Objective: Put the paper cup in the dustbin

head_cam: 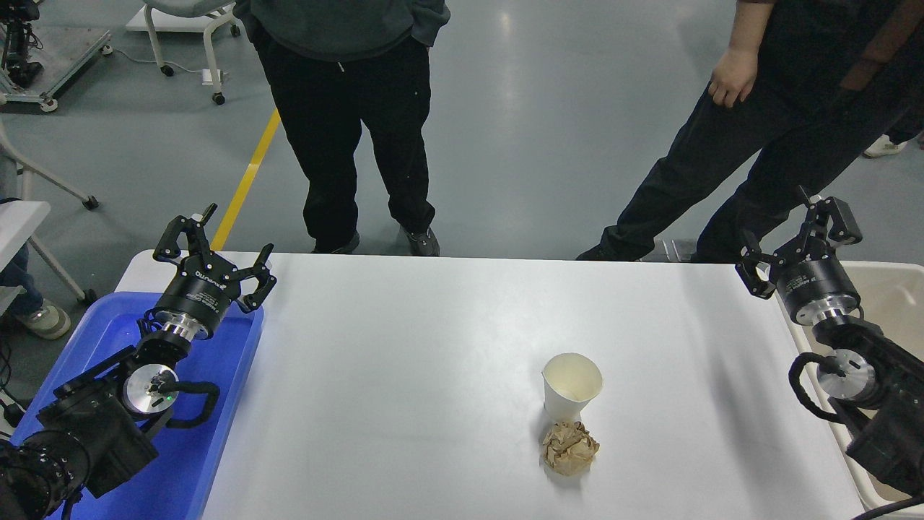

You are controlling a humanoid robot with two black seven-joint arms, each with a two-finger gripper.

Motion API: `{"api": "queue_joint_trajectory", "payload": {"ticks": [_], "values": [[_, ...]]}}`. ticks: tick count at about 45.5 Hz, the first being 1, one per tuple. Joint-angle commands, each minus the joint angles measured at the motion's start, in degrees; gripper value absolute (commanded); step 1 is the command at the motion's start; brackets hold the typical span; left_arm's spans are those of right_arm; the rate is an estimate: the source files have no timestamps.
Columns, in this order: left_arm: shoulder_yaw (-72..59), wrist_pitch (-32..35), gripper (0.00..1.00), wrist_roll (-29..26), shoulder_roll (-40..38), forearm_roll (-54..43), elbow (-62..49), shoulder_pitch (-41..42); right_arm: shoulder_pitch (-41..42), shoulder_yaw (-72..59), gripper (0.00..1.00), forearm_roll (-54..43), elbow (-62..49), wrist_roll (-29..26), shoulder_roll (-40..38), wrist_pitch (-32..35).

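The white paper cup (571,386) stands upright on the white table (433,347), right of centre, its cream inside showing. The beige-white dustbin (895,296) stands off the table's right edge, mostly hidden behind my right arm. My right gripper (794,242) is open and empty, above the table's far right corner next to the bin, well away from the cup. My left gripper (213,253) is open and empty, parked over the far end of the blue tray at the lower left.
A crumpled brown paper ball (569,448) lies touching the cup's near side. A blue plastic tray (216,404) sits at the table's left. Two people in dark clothes stand at the far side, one (346,108) at centre-left, one (779,123) at the right.
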Motion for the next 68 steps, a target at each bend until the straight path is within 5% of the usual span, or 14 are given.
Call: {"api": "queue_joint_trajectory", "payload": {"ticks": [1,27,46,68], "values": [[0.0,0.0,1.0,0.0,0.0,0.1,0.0,0.0,0.3,-0.2,0.99,-0.1,-0.2,-0.3,-0.2,-0.8],[0.0,0.0,1.0,0.0,0.0,0.0,0.1,0.0,13.8,-36.8,0.99,-2.6,0.2,-0.5,-8.0,-1.6],[0.0,0.0,1.0,0.0,0.0,0.1,0.0,0.0,28.5,-60.8,0.99,-27.0,1.8,-0.3,-7.7,0.1],[0.0,0.0,1.0,0.0,0.0,0.0,0.0,0.0,40.8,-76.0,0.99,-48.3,20.0,-0.3,-9.8,3.0]]}}
